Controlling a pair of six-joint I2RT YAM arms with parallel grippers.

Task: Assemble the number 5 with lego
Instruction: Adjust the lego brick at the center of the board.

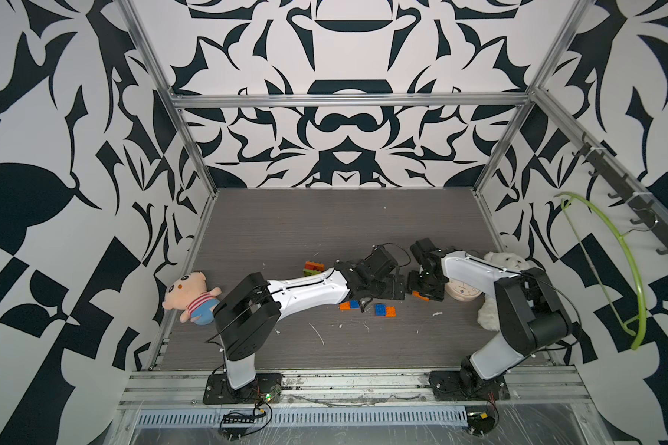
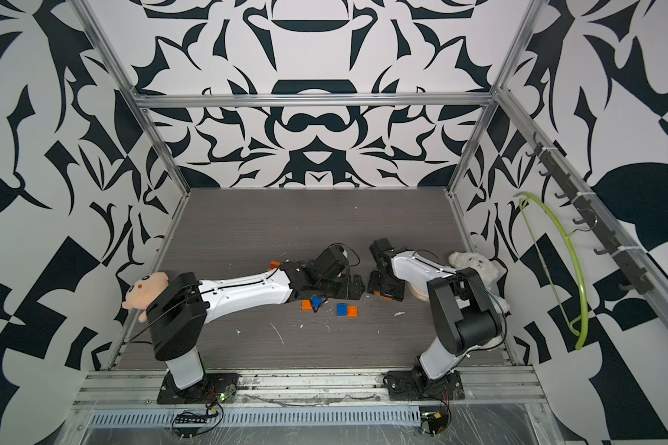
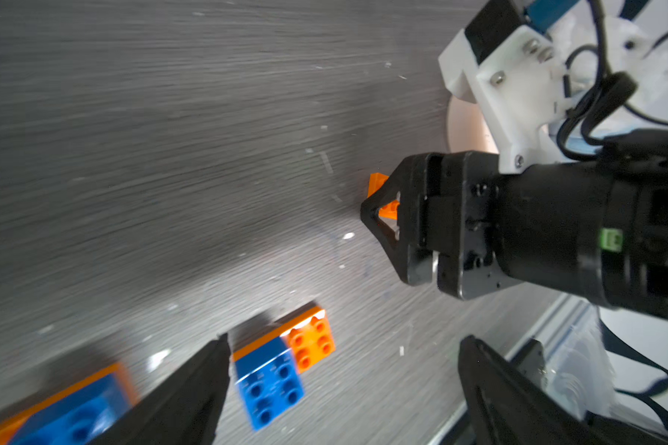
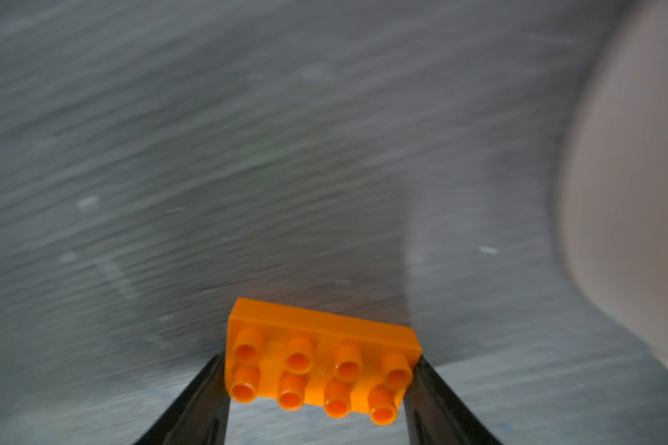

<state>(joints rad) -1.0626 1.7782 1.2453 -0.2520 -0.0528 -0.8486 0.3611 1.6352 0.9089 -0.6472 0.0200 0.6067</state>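
- The right claw has a finger against each short end of an orange eight-stud brick; the brick sits studs up, right between the fingertips and low over the grey table; I cannot tell whether it has left the surface.
- The step in hand looks like picking this brick up to add to the figure; only the fingertips are on it, so the squeeze should be firm before any lift; a brick held by its ends can pivot, so the lift should be straight up and level.
- A pale alarm clock stands close on one side of that claw; better to draw away from it than to sweep past it.
- The left claw is spread wide with nothing in it; a blue-on-orange pair lies between its fingers, just beside one of them; a second pair lies outside that same finger.
- The two claws are nearly tip to tip; the carry toward those pairs should be slow and watched, since the gap is small.
- A stack of orange, red and green bricks lies back by the left claw's wrist, well apart from the right claw.
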